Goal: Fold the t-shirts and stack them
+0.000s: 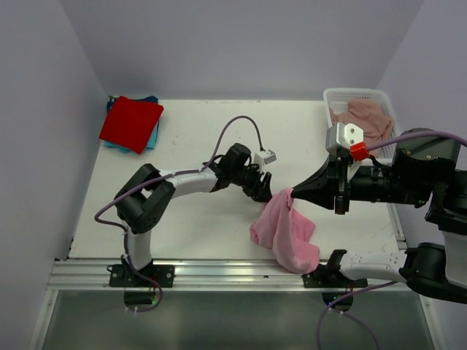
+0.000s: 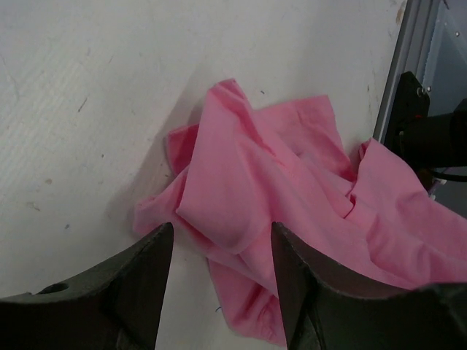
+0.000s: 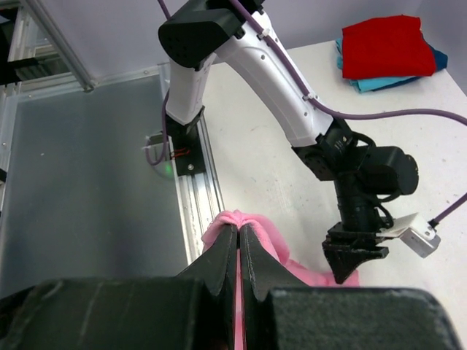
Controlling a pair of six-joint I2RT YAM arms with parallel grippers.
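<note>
Scanning left to right: red t-shirt (image 1: pixel 131 122) sat folded upper left. Left gripper (image 1: pixel 263 194) mid-frame, jaws apart, bright pink t-shirt (image 1: pixel 286 232) just right and below it. Right gripper (image 1: pixel 294 194) was pinched shut on its top bunch, cloth hung toward lower centre.

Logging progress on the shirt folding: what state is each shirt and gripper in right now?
bright pink t-shirt: crumpled, pinched up by right gripper.
red t-shirt: folded, atop teal-blue t-shirt.
teal-blue t-shirt: folded, underneath.
dusty-pink t-shirt: crumpled in basket.
left gripper: open above bright pink t-shirt.
right gripper: shut on it.
</note>
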